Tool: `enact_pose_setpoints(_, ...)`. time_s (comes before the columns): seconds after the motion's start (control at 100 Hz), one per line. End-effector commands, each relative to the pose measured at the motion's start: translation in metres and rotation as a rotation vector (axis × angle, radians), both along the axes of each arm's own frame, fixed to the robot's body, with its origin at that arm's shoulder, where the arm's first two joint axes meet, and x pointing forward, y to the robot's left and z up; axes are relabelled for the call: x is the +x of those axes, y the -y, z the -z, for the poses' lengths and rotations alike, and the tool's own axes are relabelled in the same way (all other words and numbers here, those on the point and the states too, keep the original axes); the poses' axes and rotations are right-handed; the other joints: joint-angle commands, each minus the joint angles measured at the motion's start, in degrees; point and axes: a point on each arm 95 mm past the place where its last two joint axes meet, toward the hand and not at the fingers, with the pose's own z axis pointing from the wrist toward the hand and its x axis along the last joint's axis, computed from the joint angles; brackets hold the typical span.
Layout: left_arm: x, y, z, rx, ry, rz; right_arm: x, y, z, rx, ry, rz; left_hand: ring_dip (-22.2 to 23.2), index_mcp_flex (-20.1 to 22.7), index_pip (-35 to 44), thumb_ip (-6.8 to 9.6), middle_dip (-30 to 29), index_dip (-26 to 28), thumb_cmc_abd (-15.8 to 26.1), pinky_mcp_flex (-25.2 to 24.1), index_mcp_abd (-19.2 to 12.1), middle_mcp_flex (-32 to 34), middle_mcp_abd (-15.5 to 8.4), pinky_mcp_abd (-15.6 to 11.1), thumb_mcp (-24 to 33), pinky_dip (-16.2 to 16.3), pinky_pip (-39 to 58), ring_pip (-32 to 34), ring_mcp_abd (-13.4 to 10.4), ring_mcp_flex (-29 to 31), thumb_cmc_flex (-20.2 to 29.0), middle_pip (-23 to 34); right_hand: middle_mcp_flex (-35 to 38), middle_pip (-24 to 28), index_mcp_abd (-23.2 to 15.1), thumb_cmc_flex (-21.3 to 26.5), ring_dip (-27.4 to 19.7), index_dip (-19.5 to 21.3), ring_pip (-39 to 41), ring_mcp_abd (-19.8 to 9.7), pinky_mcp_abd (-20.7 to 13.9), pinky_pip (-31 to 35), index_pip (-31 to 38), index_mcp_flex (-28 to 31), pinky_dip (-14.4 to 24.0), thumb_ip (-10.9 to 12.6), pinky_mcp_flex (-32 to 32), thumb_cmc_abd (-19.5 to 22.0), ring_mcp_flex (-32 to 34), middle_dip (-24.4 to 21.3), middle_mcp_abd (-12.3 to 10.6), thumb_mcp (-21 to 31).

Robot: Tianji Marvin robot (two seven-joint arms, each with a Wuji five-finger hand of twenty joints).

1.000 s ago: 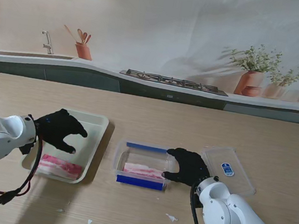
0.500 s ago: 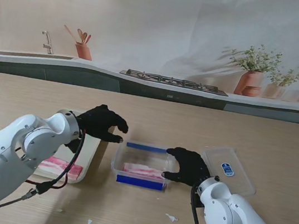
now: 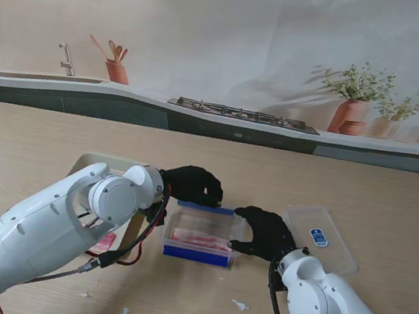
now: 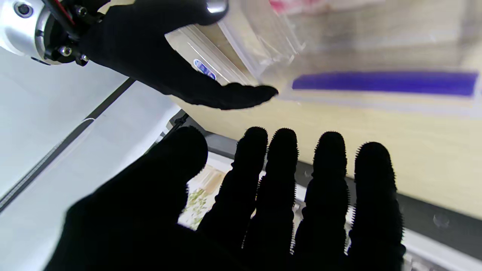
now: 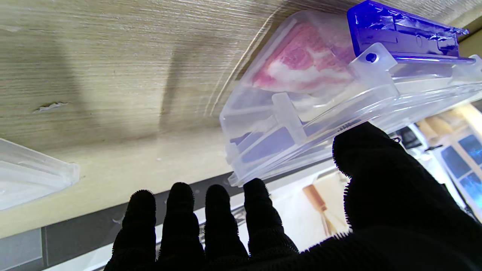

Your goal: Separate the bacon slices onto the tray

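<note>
Both white arms of the robot reach in from the near corners toward the middle, each ending in a black-gloved five-finger hand. The left arm [image 3: 58, 221] stretches across at a slant, its wrist turned inward, and the left hand [image 3: 193, 185] hangs palm down, its fingers [image 4: 327, 188] extended side by side with narrow gaps, thumb spread apart, holding nothing. The right arm [image 3: 329, 309] rises from the near right corner, and the right hand [image 3: 263, 232] sits palm down, four fingers [image 5: 180, 222] straight and close together, thumb [image 5: 376, 165] splayed wide
</note>
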Motion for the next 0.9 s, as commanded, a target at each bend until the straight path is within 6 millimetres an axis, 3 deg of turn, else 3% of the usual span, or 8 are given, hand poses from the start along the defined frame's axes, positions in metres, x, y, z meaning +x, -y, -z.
enact_pose_setpoints(0.0, -0.003, 0.011, 0.007, 0.017, -0.044, 0.024, -0.003, -0.004, 0.002, 0.009, -0.014, -0.011, -0.5, 1.9, -0.8, -3.02, -0.7, -0.8, 1.6, 1.3, 1.3, 1.1, 1.9, 2.0, -1.1, 1.0, 3.3, 0.1, 2.0, 1.1, 1.2, 0.0, -0.8, 0.5, 1.0, 0.5, 0.3, 0.1, 0.2, -1.7, 0.1, -1.8, -0.1, -1.1, 1.2, 1.4, -0.2, 0.6, -1.3, 0.1, -1.9, 0.2)
enact_pose_setpoints(0.19, -0.004, 0.017, 0.019, 0.053, -0.121, 0.012, -0.003, -0.004, 0.002, 0.011, -0.013, -0.011, -1.1, 3.7, -2.8, -3.06, -1.1, -1.5, 1.8, 2.9, 2.9, 1.9, 3.5, 3.7, -1.9, 0.5, 2.1, -0.3, 4.2, 1.8, 1.6, -0.6, -0.8, 0.6, 0.9, 0.6, 0.3, 0.1, 0.2, -1.6, 0.1, -1.8, -0.1, -1.2, 1.2, 1.4, -0.2, 0.6, -1.2, 0.1, -1.9, 0.3)
enact_pose_setpoints(0.41, -0.002, 0.019, 0.027, 0.091, -0.16, 0.007, -0.003, -0.004, 0.002, 0.01, -0.015, -0.012, -1.0, 4.6, -3.7, -3.06, -1.1, -1.6, 2.0, 2.7, 3.6, 2.0, 3.9, 2.7, -2.3, 0.1, 1.4, -0.1, 4.7, 1.5, 1.6, -0.5, -0.8, 0.6, 1.0, 0.5, 0.3, 0.1, 0.2, -1.6, 0.1, -1.8, -0.1, -1.1, 1.2, 1.3, -0.2, 0.5, -1.3, 0.1, -1.8, 0.3)
enact_pose_setpoints(0.89, 0.006, 0.028, 0.054, 0.172, -0.197, 0.009, -0.003, -0.005, 0.002, 0.008, -0.017, -0.012, -3.4, 1.9, -7.5, -2.74, -2.5, -3.1, 1.2, -1.9, 3.9, -2.8, 2.9, 0.0, -2.1, -1.0, -1.2, -3.7, 3.0, -3.9, 0.7, -2.4, -0.8, 0.5, 1.0, 0.6, 0.3, 0.1, 0.2, -1.7, 0.1, -1.8, 0.0, -1.1, 1.1, 1.3, -0.2, 0.5, -1.2, 0.1, -1.8, 0.5)
